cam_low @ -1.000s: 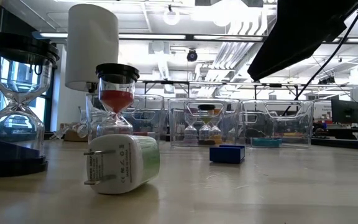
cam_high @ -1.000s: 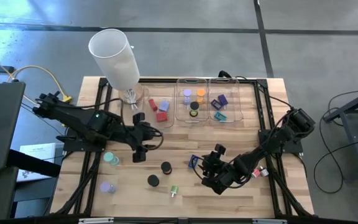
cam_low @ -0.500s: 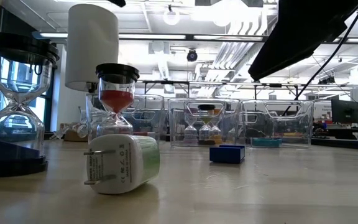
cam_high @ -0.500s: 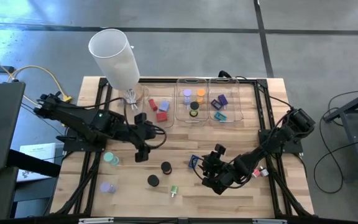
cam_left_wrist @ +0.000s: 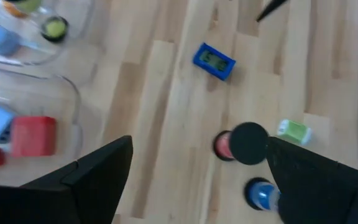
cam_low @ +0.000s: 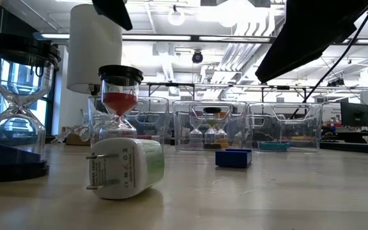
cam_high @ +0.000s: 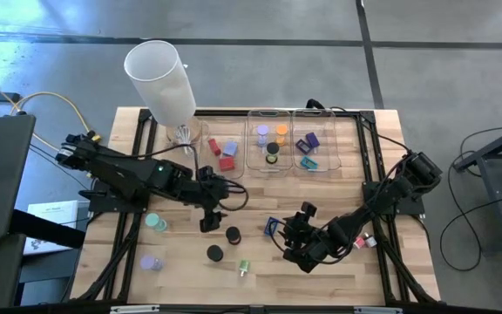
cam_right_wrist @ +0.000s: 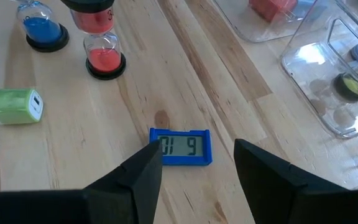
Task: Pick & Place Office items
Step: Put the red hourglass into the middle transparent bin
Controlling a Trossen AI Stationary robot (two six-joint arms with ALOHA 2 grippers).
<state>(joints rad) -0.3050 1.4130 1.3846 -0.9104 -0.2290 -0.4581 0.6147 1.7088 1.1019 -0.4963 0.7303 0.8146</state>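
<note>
We see a pale plank counter point(cam_high: 260, 196) in a grey-floored room with ceiling pipes. The left pincer point(cam_high: 209, 218) hangs released, dark fingers point(cam_left_wrist: 98, 180) spread, above a red sand timer point(cam_high: 233, 235) just beside it; a blue timer point(cam_high: 214, 254) and a green plug point(cam_high: 243, 267) lie beyond. The right pincer point(cam_high: 279, 242) is also released, with a flat blue clock point(cam_right_wrist: 180, 147) just ahead. Three clear trays point(cam_high: 316, 161) sit farther off.

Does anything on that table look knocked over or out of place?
Only mildly. The green plug lies on its side with its prongs sticking out sideways, while the hourglasses near it stand upright. The blue clock lies flat on its back, display up. Nothing looks spilled or broken.
</note>
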